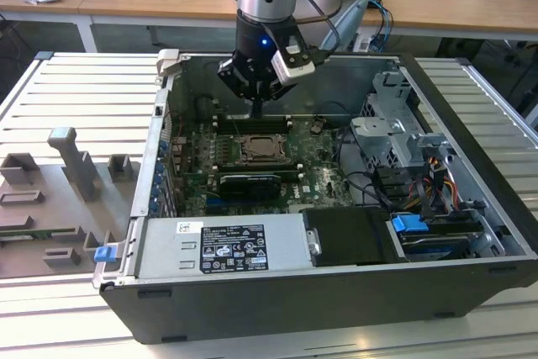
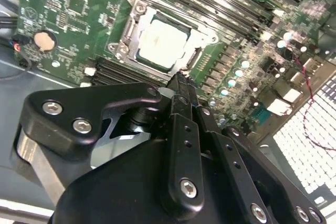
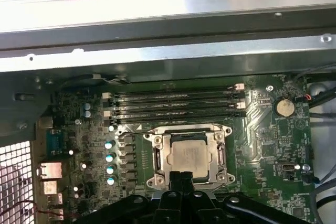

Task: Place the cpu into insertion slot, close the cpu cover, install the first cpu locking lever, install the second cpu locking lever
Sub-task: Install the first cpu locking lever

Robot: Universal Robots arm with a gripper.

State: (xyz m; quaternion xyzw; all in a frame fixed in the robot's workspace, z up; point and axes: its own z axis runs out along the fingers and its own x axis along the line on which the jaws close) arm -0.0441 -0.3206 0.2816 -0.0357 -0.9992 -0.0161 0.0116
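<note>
The gripper (image 1: 256, 112) hangs inside the open computer case (image 1: 471, 166), its two black fingers (image 2: 181, 95) drawn together to a narrow tip with nothing between them, so the jaws are closed and empty. Just beyond that tip, in both wrist views, lies the insertion slot (image 2: 163, 38) on the green motherboard (image 3: 262, 124), and the cpu (image 3: 188, 156) sits in it, pale metal top facing up. The cpu cover (image 3: 160, 148) lies flat around the chip, its silver frame bordering the window through which the chip shows. The fingertips hover well above this frame, with a clear gap between them and it. On the far side of the socket from the jaws, in the first wrist view, run the long black memory slots (image 3: 176, 106), and off to one side is a round coin battery (image 3: 284, 107). In the exterior view the gripper points down at the socket (image 1: 256, 149) from above, with a dark expansion card (image 1: 250, 184) nearer the camera than the jaws, the grey power supply box (image 1: 223, 245) nearer still, and the drive cage (image 1: 395, 132) toward the exterior view's right. A grey fixture tray (image 1: 59, 199) rests outside the case at the exterior view's left.
</note>
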